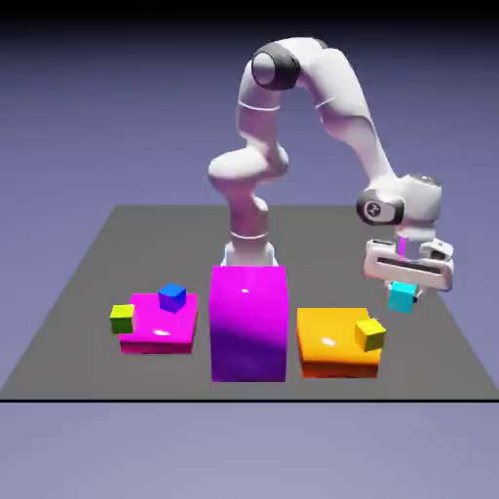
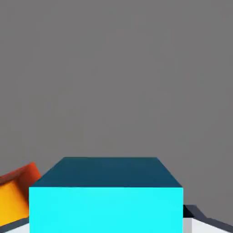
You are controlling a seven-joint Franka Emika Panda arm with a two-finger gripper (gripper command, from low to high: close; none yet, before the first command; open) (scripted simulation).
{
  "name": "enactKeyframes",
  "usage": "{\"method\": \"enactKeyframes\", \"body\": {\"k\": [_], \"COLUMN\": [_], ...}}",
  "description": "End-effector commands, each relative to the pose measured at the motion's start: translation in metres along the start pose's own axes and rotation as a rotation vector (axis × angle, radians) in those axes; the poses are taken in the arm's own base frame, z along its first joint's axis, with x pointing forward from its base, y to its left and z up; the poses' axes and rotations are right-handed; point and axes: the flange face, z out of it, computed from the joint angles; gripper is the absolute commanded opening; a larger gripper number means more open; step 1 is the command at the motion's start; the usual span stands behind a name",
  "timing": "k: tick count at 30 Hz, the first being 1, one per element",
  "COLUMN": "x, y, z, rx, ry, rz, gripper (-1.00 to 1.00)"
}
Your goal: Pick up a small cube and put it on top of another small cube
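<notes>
gripper (image 1: 405,288) clamped on the cyan cube (image 1: 401,297), held clear of the table (image 1: 97,283) just beside the orange block (image 1: 331,341), likely so it can go onto 1 of the other cubes.

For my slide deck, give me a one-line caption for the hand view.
Gripper shut on the small cyan cube, above the grey table, orange block at left.

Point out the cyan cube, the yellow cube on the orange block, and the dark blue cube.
cyan cube (image 1: 401,296): exterior view, its front face below the gripper.
yellow cube (image 1: 370,334): exterior view, its front face.
dark blue cube (image 1: 172,296): exterior view, its top and front.
</notes>
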Motion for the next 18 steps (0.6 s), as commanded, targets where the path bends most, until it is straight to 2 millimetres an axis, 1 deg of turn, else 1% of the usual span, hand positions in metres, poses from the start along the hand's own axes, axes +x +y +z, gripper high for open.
{"method": "enactKeyframes", "body": {"k": [1,3,4,10,11,13,15,18], "x": [-0.002,-0.008,-0.015,-0.063,-0.075,-0.127,-0.179,-0.256], "y": [0.006,0.018,0.024,0.058,0.063,0.068,0.068,0.059], "z": [-0.002,-0.007,-0.007,-0.014,-0.015,-0.009,-0.003,0.004], "rx": [-0.008,-0.023,-0.028,-0.057,-0.059,-0.039,-0.015,0.028], "ry": [-0.002,-0.007,-0.014,-0.065,-0.078,-0.132,-0.185,-0.263], "rz": [-0.031,-0.090,-0.109,-0.206,-0.212,-0.157,-0.101,-0.018], "gripper": [-1.00,-1.00,-1.00,-1.00,-1.00,-1.00,-1.00,-1.00]}}
